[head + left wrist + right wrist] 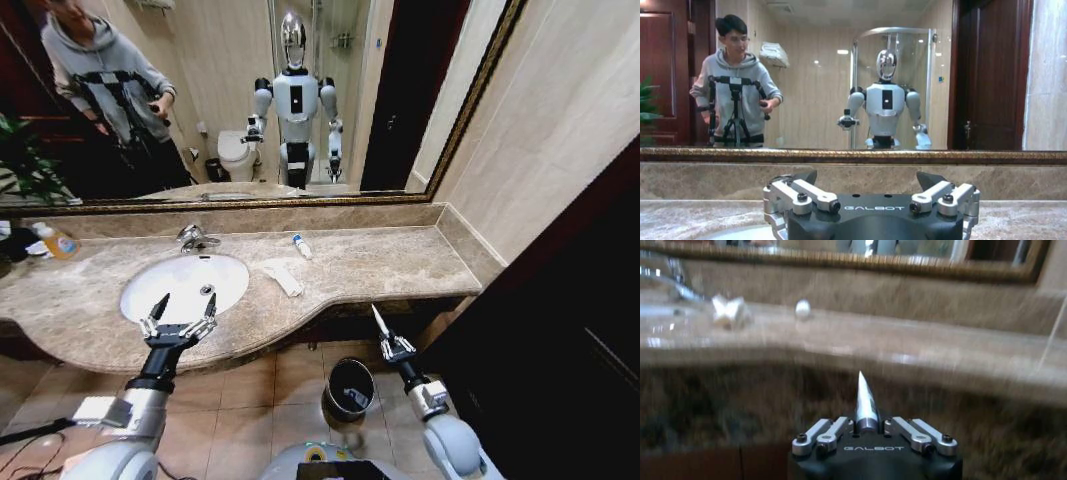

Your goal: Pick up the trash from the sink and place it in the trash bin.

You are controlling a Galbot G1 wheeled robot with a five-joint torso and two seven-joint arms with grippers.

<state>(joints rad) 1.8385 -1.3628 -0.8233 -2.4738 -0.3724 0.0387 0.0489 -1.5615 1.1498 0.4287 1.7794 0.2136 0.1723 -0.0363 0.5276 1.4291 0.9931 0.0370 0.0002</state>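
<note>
Left gripper (181,310) spread open over sink (140,285); right gripper (378,322) pinched closed on a thin white pointed object, above trash bin (336,377); paper towel (283,277) on counter (380,262).

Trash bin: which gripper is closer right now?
Right. The right gripper, shut, is just above and beside the trash bin on the floor. The left gripper, open, is over the sink's front edge, farther off.

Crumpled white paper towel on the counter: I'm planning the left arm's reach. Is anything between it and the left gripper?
Nothing visible. The open left gripper hovers at the front rim of the white oval sink; the crumpled white paper towel lies on the beige-brown marble countertop beside the basin, with only bare surface between.
</note>
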